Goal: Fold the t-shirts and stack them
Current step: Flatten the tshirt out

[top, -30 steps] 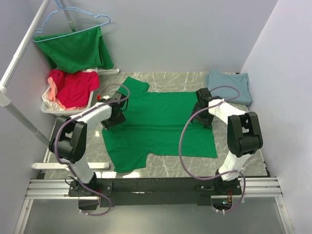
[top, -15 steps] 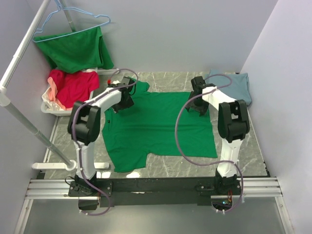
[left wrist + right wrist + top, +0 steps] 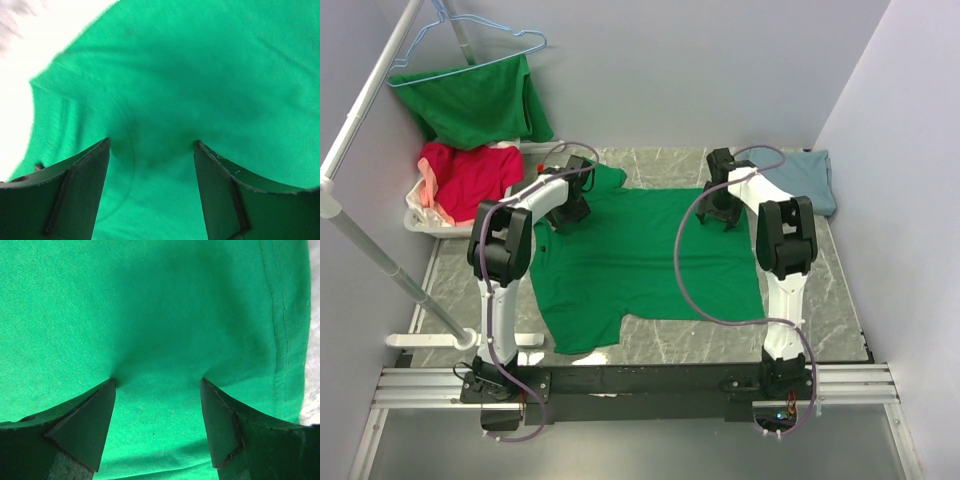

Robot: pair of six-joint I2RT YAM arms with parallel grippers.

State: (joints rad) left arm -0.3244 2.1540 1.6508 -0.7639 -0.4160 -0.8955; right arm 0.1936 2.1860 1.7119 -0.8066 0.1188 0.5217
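A bright green t-shirt (image 3: 640, 255) lies spread flat on the marble table (image 3: 820, 270), collar to the left. My left gripper (image 3: 570, 205) stands open at the shirt's far left shoulder, both fingertips pressing down into the cloth (image 3: 150, 150). My right gripper (image 3: 722, 205) stands open at the far right hem corner, tips likewise dug into the green cloth (image 3: 157, 385); the stitched hem (image 3: 280, 330) runs to their right. A folded blue-grey t-shirt (image 3: 798, 175) lies at the far right corner. Neither gripper holds anything.
A white basket (image 3: 420, 222) at the far left holds red and pink shirts (image 3: 470, 180). Another green shirt (image 3: 470, 100) hangs on a blue hanger (image 3: 470, 35) from a white rack pole (image 3: 370, 110).
Both arms have stretched away from the bases to the shirt's far edge, the left to the shoulder, the right to the hem corner. The jaws stayed open.
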